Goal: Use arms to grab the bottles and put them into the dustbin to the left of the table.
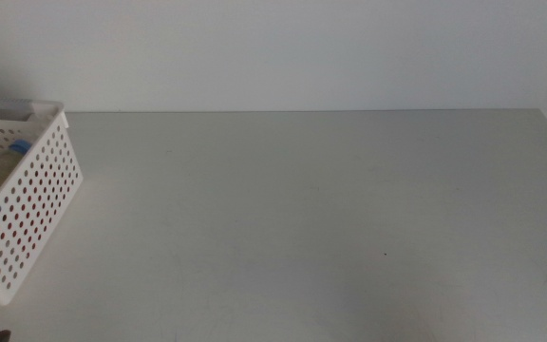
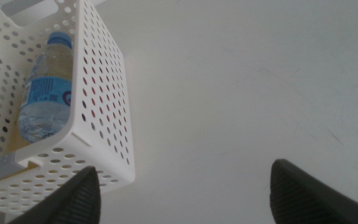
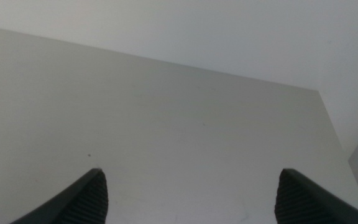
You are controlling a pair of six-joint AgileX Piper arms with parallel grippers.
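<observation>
Bottle (image 2: 43,87) seen lying inside bin (image 1: 41,185); no bottles seen on table (image 1: 311,209). Left pincer (image 2: 185,190) beside bin, right pincer (image 3: 191,193) well apart, both spread, empty. Risk: bin wall clipped if left pincer swung carelessly

The dustbin (image 1: 27,204) is cut by the frame's left edge, its walls half-hiding the water bottle (image 2: 45,87).
</observation>
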